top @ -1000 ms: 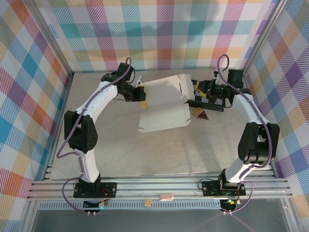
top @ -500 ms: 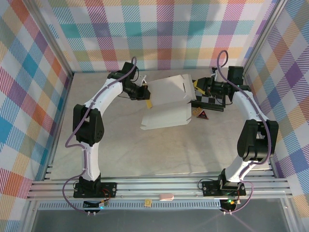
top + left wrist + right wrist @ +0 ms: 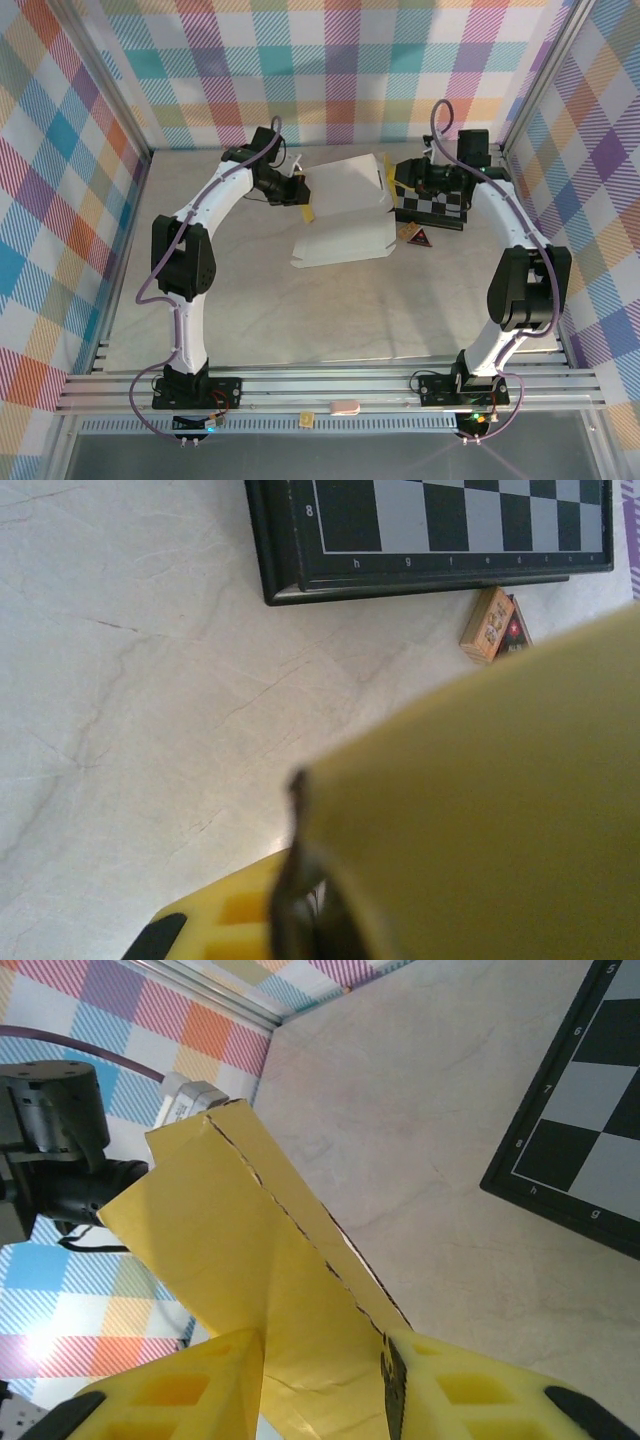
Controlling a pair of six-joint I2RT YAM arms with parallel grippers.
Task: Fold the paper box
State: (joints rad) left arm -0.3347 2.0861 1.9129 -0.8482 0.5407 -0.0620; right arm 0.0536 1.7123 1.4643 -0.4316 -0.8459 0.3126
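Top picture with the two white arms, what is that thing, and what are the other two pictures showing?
Those are two robot arms bolted to the near edge of a table. The top picture comes from a fixed camera above and behind them. The other two come from small cameras on the wrists, so the yellow blocks at the bottom are each hand's own fingers. On the table are a cardboard box not yet folded, white on one side and mustard yellow on the other, a checkered board, and a small triangular item beside the board. The left hand is shut on one end of the box's raised panel. The right hand is at the other end, its fingers still partly open.
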